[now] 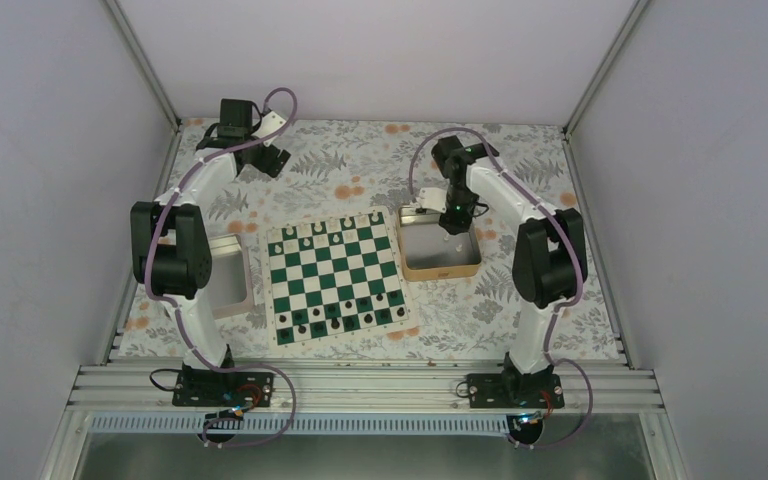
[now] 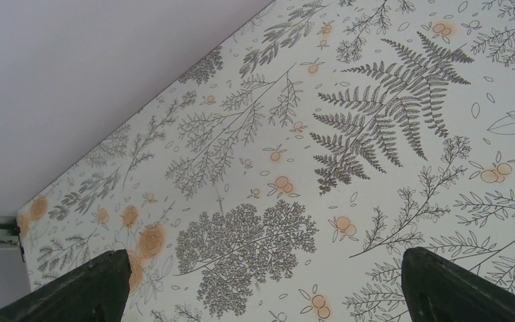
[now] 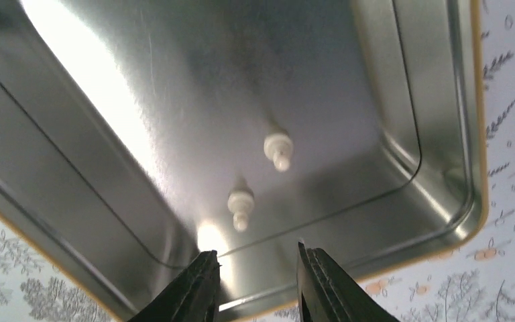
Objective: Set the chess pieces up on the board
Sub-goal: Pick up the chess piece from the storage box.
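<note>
Cloth (image 2: 375, 127) printed with grey ferns and orange blossoms covers the table. Left of the board (image 1: 335, 278), a grey square tray (image 1: 232, 292) lies partly hidden under the left arm. Beyond the board's far left corner the left gripper (image 1: 268, 157) hangs over bare cloth; the wrist view shows its dark fingers (image 2: 97, 288) spread wide, nothing between them.

The board is flat and matte, checked dark green and white inside a thin white border. Tiny cream chess pieces (image 1: 334, 232) line its far rows and dark figures (image 1: 332, 322) its near rows, all too small overhead to tell by kind.

Just beside the board's right edge sits a tan tin (image 1: 440, 268), with the right gripper (image 1: 452, 226) above it. The right wrist view shows up close the tin's shiny, faintly scratched metal floor and rounded corners, where two more chess pieces (image 3: 278, 149) rest apart from each other; upright or lying, I cannot tell. The ribbed fingers (image 3: 191, 288) stand narrowly parted, gripping nothing.
</note>
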